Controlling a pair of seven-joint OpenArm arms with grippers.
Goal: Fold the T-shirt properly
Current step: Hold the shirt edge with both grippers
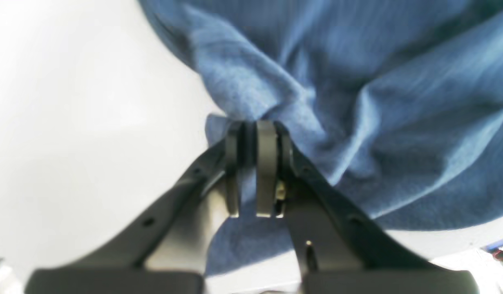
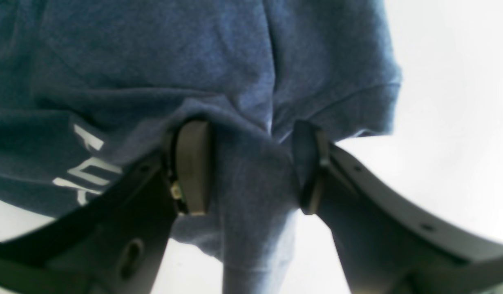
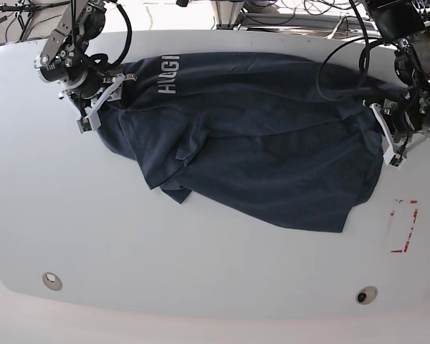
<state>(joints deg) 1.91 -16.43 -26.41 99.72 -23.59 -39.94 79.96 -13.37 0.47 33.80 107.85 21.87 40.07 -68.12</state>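
The dark navy T-shirt [image 3: 258, 143] lies crumpled across the white table [image 3: 201, 258], its white lettering [image 3: 168, 74] near the far left. My left gripper [image 1: 253, 132] is shut on a pinch of the shirt's edge; in the base view this left gripper [image 3: 385, 137] sits at the shirt's right side. My right gripper [image 2: 251, 167] has its fingers apart with a thick fold of the T-shirt [image 2: 153, 53] filling the gap, and fabric hangs down between them. In the base view the right gripper [image 3: 100, 99] is at the shirt's left edge by the lettering.
A red-outlined rectangle [image 3: 403, 226] is marked on the table near the right edge. Two round fittings [image 3: 51, 281] [image 3: 366, 294] sit near the front edge. Cables [image 3: 287, 18] run along the back behind the arms.
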